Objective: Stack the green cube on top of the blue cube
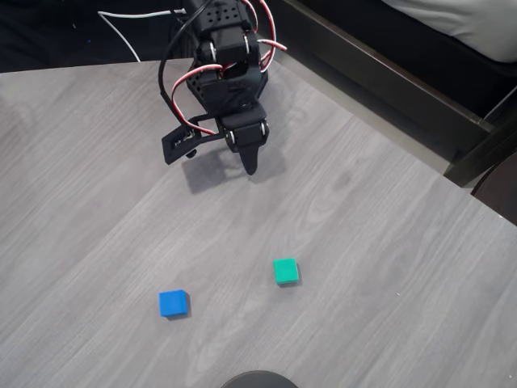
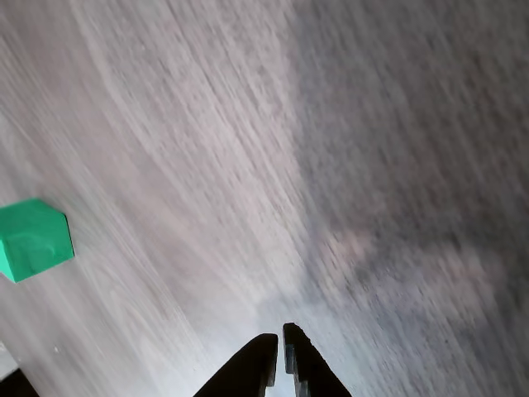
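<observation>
The green cube (image 1: 285, 271) sits on the grey wood-grain table (image 1: 388, 242), right of centre toward the front edge. In the wrist view this green cube (image 2: 33, 240) lies at the left edge. To its left and a little nearer the front rests the blue cube (image 1: 173, 303), well apart from it. My black gripper (image 1: 249, 168) hangs over the table's back half, far from both cubes, its tip pointing down. The wrist view shows the gripper (image 2: 278, 343) with its two fingertips almost touching, shut and holding nothing.
A dark bed or furniture frame (image 1: 388, 73) runs along the table's far right edge. Red, white and black cables (image 1: 174, 81) loop around the arm. A dark round object (image 1: 258, 379) pokes in at the bottom edge.
</observation>
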You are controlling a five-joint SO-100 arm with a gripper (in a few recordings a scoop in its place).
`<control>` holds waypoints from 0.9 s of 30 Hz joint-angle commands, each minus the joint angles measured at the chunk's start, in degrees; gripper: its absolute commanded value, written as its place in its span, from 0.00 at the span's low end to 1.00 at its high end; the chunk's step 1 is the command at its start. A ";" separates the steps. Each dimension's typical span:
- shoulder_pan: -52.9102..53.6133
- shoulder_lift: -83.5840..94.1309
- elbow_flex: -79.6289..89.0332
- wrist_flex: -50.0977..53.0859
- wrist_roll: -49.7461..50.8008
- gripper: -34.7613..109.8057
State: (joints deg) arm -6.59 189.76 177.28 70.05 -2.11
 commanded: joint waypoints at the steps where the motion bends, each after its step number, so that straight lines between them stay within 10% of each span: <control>1: 1.32 1.49 0.09 0.53 -6.77 0.24; 11: 0.70 -0.26 -14.77 -5.89 -7.03 0.24; 19: -6.86 -61.00 -71.37 8.61 -0.18 0.24; 27: -18.11 -80.16 -82.44 7.65 7.21 0.31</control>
State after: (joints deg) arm -19.78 113.47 98.61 78.93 2.55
